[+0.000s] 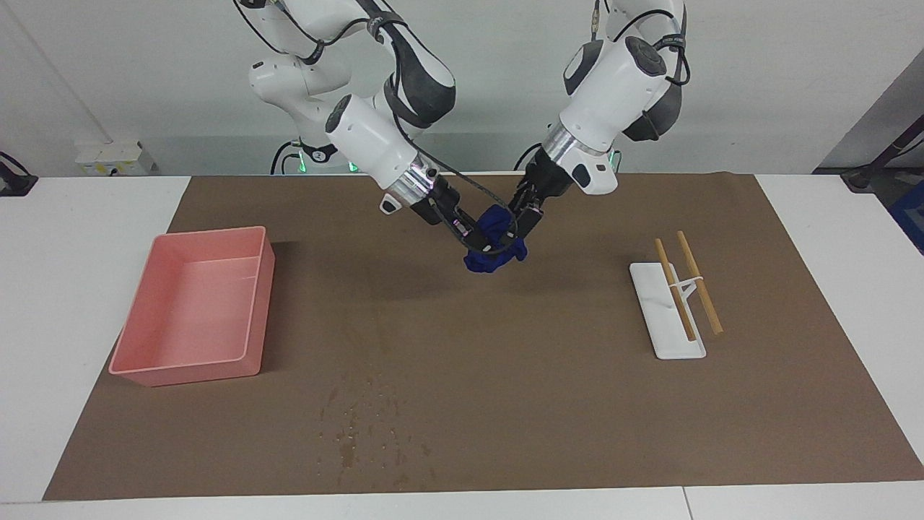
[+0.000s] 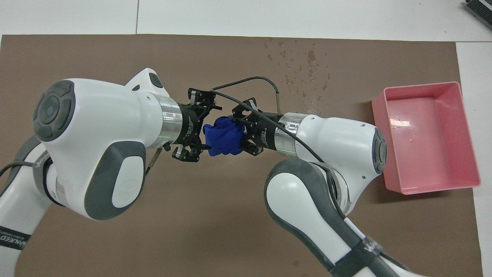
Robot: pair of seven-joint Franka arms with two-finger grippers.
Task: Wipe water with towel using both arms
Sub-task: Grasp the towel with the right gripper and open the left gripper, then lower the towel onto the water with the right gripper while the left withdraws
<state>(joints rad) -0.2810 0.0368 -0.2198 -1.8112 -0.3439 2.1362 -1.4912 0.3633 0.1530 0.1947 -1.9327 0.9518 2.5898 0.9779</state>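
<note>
— As you stand at the tabletop [image 1: 94,238], what do the two arms have between them?

— Both meet over the middle of the brown mat [image 1: 505,375]. The left tool [image 1: 521,225] and the right tool [image 1: 468,232] point at each other, and a small royal-blue towel [image 1: 493,249] hangs bunched between them, lifted above the mat with its shadow underneath.

— Who is holding it?

— The right tool, as far as I see. From overhead the crumpled towel [image 2: 223,136] fills the gap between the left tool [image 2: 196,130] and the right tool [image 2: 243,132]. The right tool's fingers pinch into an edge of the cloth.

— Where is the water?

— A scatter of dark droplets [image 1: 364,426] marks the mat, farther from the robots than the towel and well apart from it.

— Anything else on the tabletop?

— A pink tray [image 1: 144,318] sits at the right arm's end. At the left arm's end, two wooden chopsticks [image 1: 689,289] lean on a white rest [image 1: 653,318].
</note>
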